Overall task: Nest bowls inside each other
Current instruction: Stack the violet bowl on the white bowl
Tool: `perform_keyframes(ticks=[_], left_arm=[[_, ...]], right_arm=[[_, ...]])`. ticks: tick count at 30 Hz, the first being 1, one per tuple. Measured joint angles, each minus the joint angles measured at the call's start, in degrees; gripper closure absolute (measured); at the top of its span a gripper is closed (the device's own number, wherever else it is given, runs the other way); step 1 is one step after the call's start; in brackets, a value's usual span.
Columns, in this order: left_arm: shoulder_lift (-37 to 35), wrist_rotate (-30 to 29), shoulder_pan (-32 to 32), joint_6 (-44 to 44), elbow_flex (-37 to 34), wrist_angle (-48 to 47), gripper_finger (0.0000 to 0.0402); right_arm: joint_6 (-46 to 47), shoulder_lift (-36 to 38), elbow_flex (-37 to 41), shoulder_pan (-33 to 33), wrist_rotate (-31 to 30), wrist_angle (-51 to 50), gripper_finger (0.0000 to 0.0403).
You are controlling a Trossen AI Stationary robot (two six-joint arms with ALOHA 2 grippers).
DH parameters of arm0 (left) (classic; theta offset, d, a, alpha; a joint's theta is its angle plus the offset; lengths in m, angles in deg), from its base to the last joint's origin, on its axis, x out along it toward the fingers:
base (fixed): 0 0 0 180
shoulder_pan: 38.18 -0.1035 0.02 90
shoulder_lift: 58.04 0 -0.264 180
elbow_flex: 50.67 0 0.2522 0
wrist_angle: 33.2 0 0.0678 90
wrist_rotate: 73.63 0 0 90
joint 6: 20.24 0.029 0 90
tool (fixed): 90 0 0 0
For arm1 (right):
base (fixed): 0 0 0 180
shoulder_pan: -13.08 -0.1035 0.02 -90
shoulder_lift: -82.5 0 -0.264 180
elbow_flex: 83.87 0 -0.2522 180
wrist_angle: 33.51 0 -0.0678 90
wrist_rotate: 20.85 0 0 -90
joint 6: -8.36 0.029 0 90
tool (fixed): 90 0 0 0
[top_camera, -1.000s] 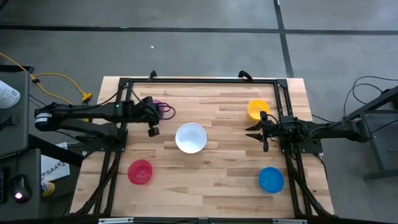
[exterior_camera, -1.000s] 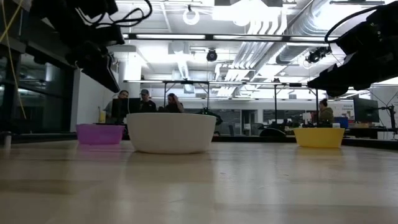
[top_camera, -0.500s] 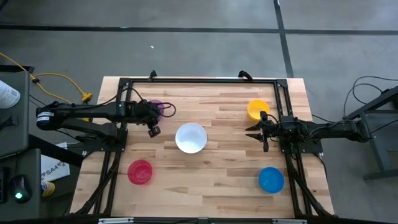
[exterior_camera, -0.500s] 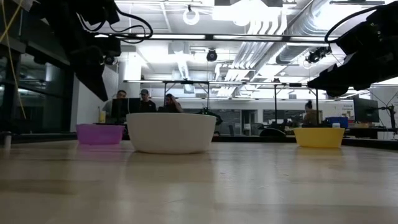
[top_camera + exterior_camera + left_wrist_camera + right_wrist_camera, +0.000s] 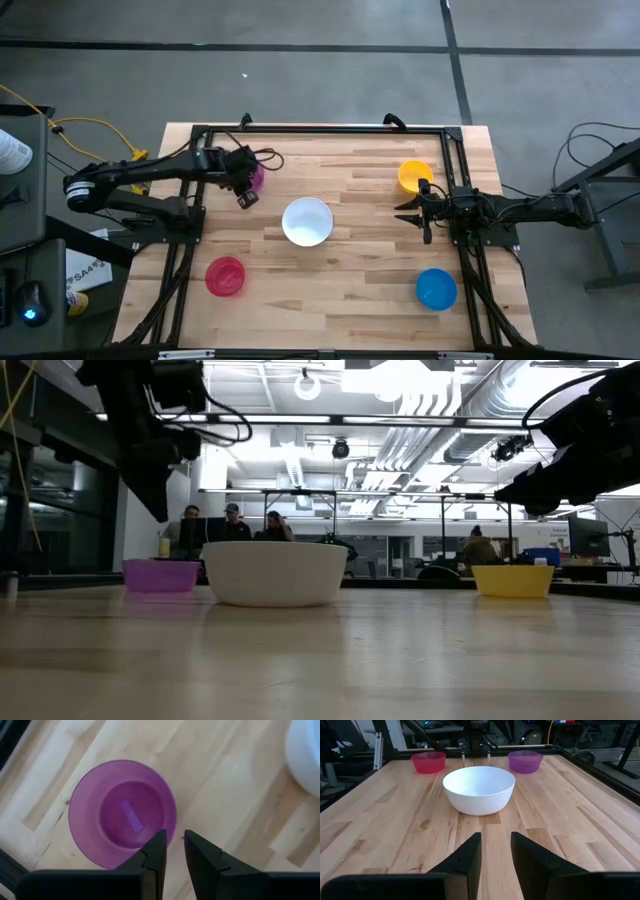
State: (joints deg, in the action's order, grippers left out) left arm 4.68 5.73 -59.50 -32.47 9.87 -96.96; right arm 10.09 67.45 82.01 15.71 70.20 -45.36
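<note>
Hovering unclenched over the smooth round purple bowl (image 5: 122, 813) at the plank table's (image 5: 350, 280) ten o'clock: left gripper (image 5: 173, 851); glossy white bowl (image 5: 307, 221) centred; right gripper (image 5: 496, 851) parted, three o'clock.

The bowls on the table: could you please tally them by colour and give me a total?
White bowl: 1
Purple bowl: 1
Red-pink bowl: 1
Yellow bowl: 1
Blue bowl: 1
Total: 5 bowls, all standing apart on the table, none nested yet.
</note>
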Motion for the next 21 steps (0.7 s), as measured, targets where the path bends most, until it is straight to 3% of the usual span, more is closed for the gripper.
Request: perform_keyframes(ticks=[8, 15, 21], left_arm=[[6.1, 1.1, -4.6, 1.5, 0.1, 1.0, 0.0334], [7.0, 1.4, -7.7, 1.4, 0.1, -0.5, 0.0334], [7.0, 5.5, -7.6, 4.2, 0.1, -0.8, 0.0334]], right_arm=[[0.0, 0.0, 0.0, 0.0, 0.0, 0.0, 0.0305], [0.0, 0.0, 0.0, 0.0, 0.0, 0.0, 0.0305], [0.0, 0.0, 0.0, 0.0, 0.0, 0.0, 0.0305]])
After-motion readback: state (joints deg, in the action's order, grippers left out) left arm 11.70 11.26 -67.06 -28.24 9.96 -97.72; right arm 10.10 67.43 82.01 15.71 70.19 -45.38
